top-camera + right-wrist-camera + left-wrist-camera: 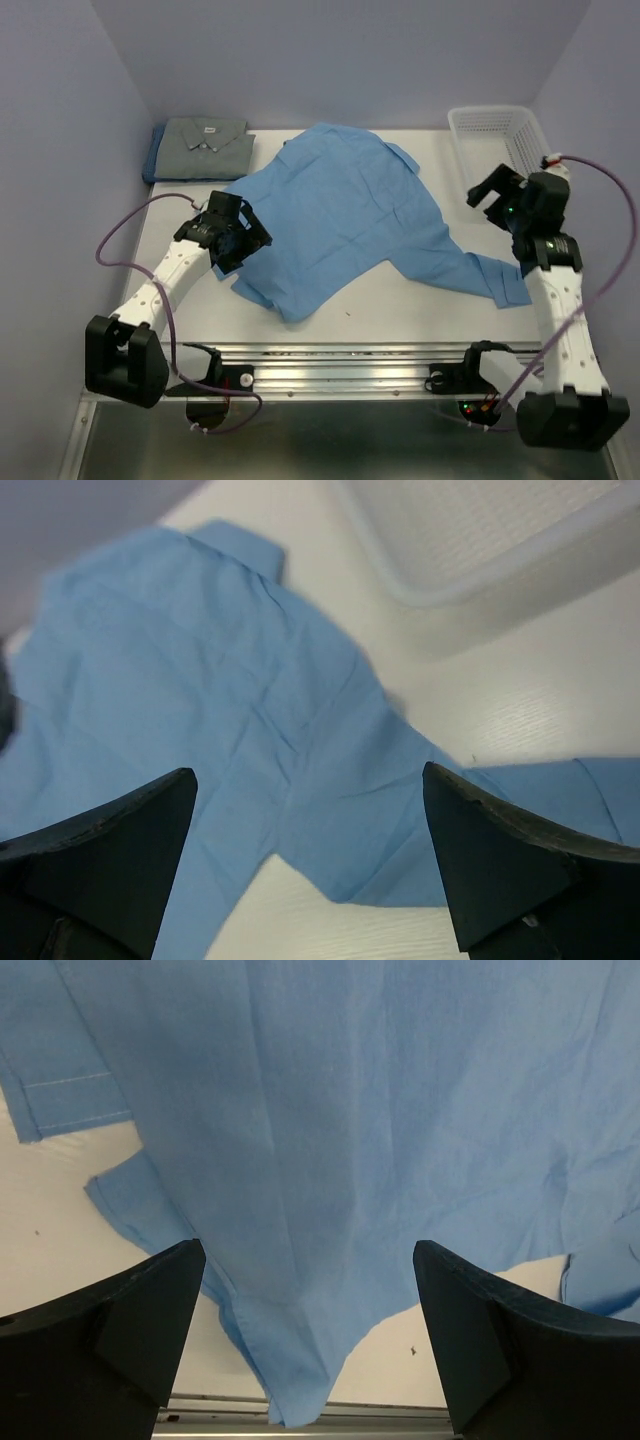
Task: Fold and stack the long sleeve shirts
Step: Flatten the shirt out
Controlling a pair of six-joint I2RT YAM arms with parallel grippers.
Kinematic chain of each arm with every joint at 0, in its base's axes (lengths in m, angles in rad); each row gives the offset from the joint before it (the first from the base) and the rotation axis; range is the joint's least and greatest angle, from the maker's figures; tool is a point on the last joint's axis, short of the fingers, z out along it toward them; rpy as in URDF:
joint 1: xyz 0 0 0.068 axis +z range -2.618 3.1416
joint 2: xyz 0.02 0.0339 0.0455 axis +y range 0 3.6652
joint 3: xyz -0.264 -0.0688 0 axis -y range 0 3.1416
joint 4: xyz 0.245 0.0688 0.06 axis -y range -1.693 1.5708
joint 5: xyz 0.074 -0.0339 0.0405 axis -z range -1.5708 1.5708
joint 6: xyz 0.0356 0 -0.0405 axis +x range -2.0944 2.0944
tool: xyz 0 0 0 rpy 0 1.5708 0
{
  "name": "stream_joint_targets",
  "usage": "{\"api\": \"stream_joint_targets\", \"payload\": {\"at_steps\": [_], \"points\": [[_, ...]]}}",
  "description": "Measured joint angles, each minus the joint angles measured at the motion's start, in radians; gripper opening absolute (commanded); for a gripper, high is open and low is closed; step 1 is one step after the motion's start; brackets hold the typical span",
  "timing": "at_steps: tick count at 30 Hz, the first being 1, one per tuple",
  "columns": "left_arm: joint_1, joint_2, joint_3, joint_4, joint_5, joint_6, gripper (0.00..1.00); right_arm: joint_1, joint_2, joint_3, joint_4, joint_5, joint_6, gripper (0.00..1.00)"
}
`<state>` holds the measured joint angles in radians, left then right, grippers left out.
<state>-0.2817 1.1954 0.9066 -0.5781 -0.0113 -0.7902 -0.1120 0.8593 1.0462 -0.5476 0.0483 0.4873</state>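
At the far left corner of the table (400,305), a grey shirt (205,142) with a white neck label lies folded on a darker blue shirt (152,165), whose edge shows along its left side. This looks like the stack, kept clear of the working area.

Nearer, the left gripper (240,238) hangs over the left edge of the light blue shirt (340,210). Its jaws stand wide apart with nothing between them; in the wrist view the cloth lies flat below the fingers (130,1320), unpinched.

The light blue shirt lies spread across the middle of the table, unfolded, one sleeve trailing toward the near right. It is probably laid flat so that its sides can be turned in.

The right gripper (488,190) hovers above the table just beside that sleeve, equally agape and empty, close to the white mesh basket (500,130) in the far right corner. One arm on each side suits a two-handed fold, which has not yet begun.
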Motion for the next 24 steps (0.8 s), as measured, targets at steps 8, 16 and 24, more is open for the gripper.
{"api": "stream_joint_targets", "payload": {"at_steps": [8,16,24], "points": [[0.000,0.179,0.006,0.165,0.058,0.009,0.99,0.390,0.639,0.093,0.127,-0.068,-0.120,1.00],[-0.037,0.302,0.126,0.233,0.097,0.023,0.99,0.386,1.132,0.392,0.196,-0.042,-0.213,1.00],[-0.108,0.411,0.248,0.270,0.108,0.043,0.99,0.382,1.242,0.476,0.221,0.010,-0.232,1.00]]}}
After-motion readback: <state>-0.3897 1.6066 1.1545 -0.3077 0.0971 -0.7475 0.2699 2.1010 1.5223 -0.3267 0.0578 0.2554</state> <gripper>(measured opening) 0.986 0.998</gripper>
